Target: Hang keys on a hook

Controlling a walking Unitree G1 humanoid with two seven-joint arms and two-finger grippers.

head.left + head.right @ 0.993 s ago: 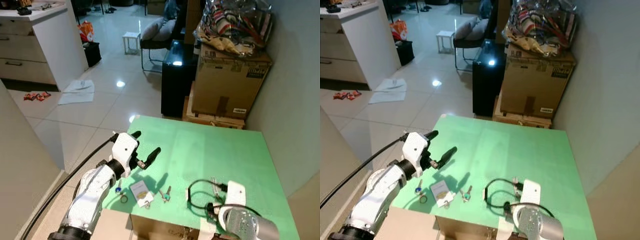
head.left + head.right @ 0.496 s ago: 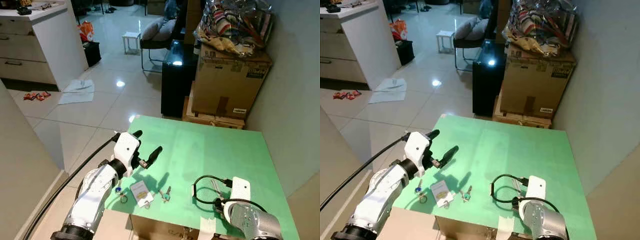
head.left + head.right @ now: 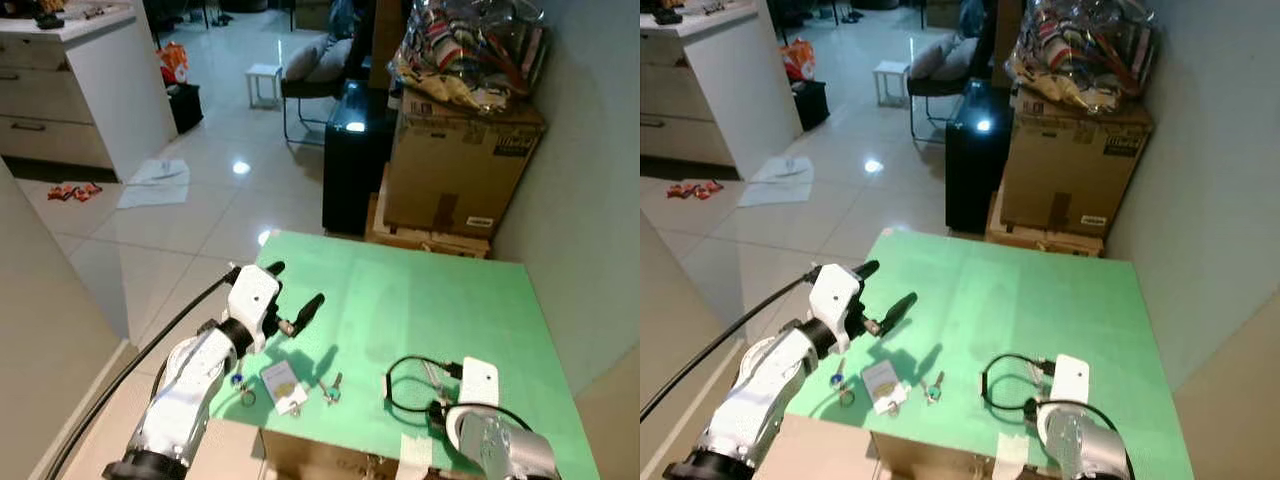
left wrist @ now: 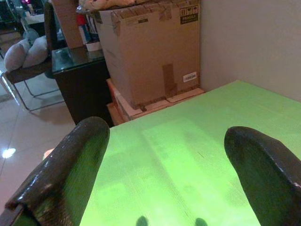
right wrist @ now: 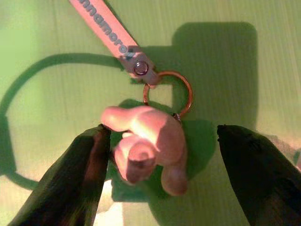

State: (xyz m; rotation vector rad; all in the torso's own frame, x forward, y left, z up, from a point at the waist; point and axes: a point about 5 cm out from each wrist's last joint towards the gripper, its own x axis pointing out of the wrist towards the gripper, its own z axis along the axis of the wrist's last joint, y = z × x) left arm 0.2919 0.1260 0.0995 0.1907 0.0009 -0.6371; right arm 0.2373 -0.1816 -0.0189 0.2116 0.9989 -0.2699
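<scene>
A: Where is the left gripper?

B: Over the green table, near its edge at about nine o'clock. The silver forearm climbs from the lower corner of the head view, the white wrist is bent, and the two black fingers point toward one o'clock, spread wide with nothing between them. Along them the wrist camera shows the cardboard box past the table's far edge.

A: And the right gripper?

B: That arm is low at the near edge, about five o'clock, with its rounded silver forearm and white wrist block pointing down at the table. Its fingers stand apart, one on each side of a pink charm lying on the green surface; neither clearly touches it.

A: So where are the keys?

B: The charm sits against a copper key ring, which joins a pink lanyard strap. A black cord loops above the table beside the wrist. At seven o'clock, below the left gripper, lie a white tag and small keys, well apart from the right gripper.
</scene>
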